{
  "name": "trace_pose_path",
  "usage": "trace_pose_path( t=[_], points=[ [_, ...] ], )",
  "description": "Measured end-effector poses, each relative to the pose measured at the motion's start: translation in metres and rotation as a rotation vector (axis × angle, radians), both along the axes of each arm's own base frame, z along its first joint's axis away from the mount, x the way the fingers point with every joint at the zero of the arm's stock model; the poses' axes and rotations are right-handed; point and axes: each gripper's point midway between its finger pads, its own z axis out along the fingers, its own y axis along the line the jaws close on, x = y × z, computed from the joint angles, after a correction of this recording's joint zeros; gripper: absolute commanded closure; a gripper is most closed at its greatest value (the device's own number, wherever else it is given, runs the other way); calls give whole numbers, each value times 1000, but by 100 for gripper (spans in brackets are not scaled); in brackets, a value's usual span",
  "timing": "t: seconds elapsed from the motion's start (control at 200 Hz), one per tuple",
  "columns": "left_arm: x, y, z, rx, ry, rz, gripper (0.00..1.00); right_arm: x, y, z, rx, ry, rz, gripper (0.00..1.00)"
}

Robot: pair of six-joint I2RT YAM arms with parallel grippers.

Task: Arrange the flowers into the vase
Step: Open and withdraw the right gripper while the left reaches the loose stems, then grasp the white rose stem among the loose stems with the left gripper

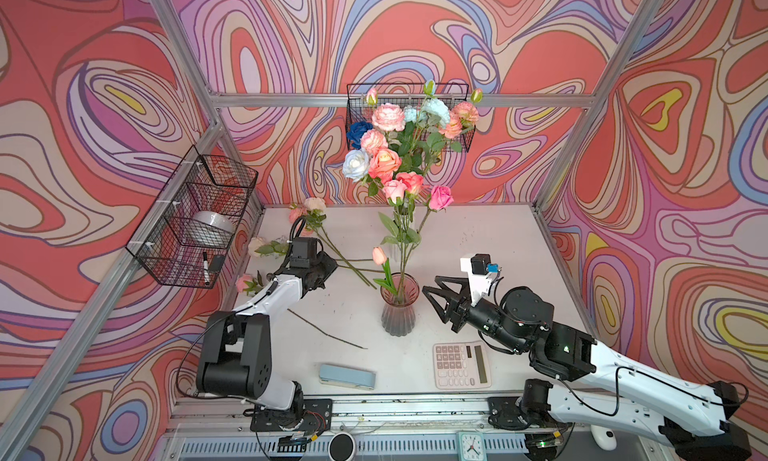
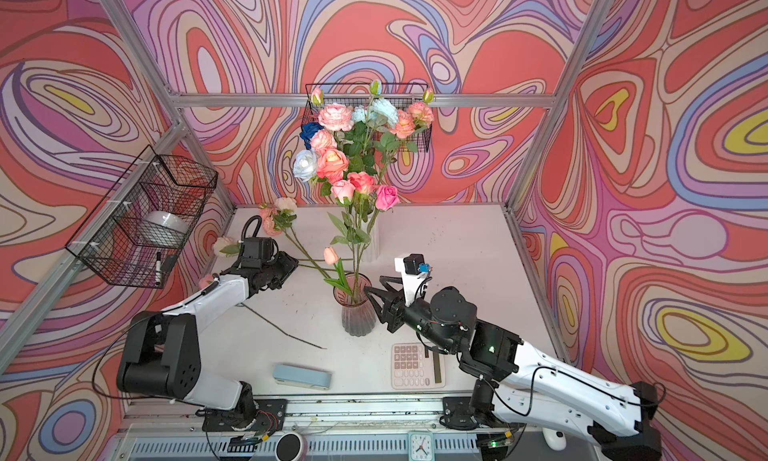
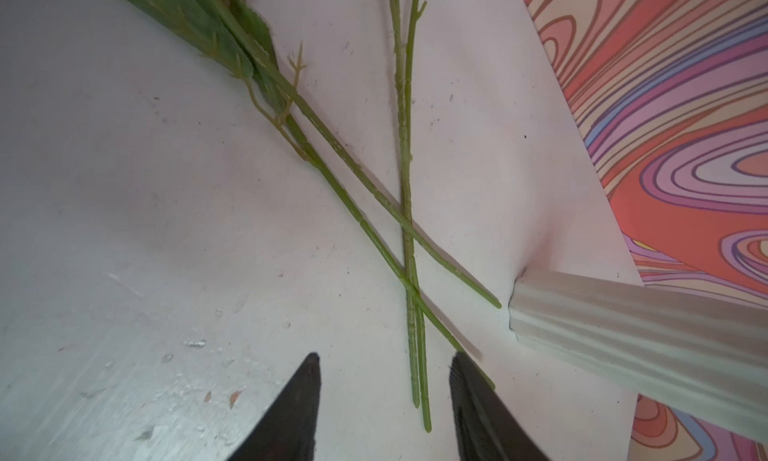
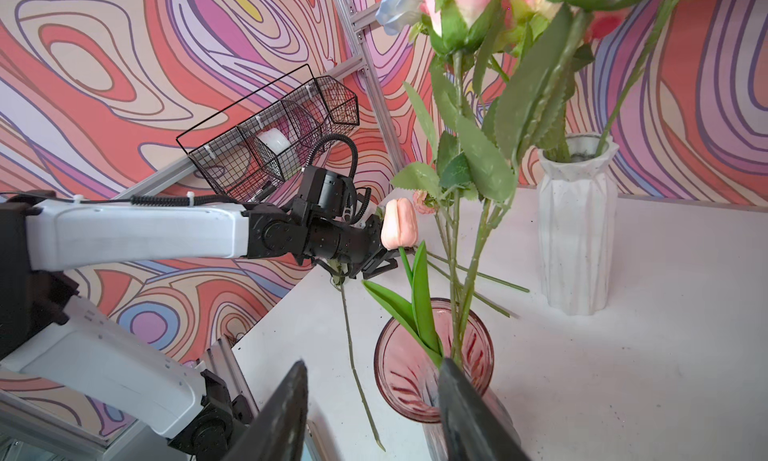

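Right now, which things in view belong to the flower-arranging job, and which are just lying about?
Job: pink glass vase; white vase holding stems; standing flowers; loose flowers on the table.
Lying about: calculator; pale blue stapler; clock; side wire basket.

Both top views overlook the table (image 1: 478, 238); the left wrist view sits close above it.

A calculator (image 1: 461, 364) lies near a pale blue stapler (image 1: 347, 376) on the table (image 1: 478, 238).
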Motion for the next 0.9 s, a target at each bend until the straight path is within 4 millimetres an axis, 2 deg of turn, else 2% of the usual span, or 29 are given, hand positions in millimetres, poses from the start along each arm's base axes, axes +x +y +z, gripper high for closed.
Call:
trace_pose_path(
  t=[0.165,0.265,0.571,0.901],
  points=[
    [21,7,-14,-28,37,60,59,0,-6,3,9,-7,-15,48],
    [30,11,-23,-51,58,96,64,-1,-9,6,16,-11,-23,48],
    [33,11,-62,-118,148,159,72,3,-13,1,-12,-16,-51,48],
    [48,10,-51,-150,91,181,72,7,-11,-5,-45,-22,-65,48]
  ],
)
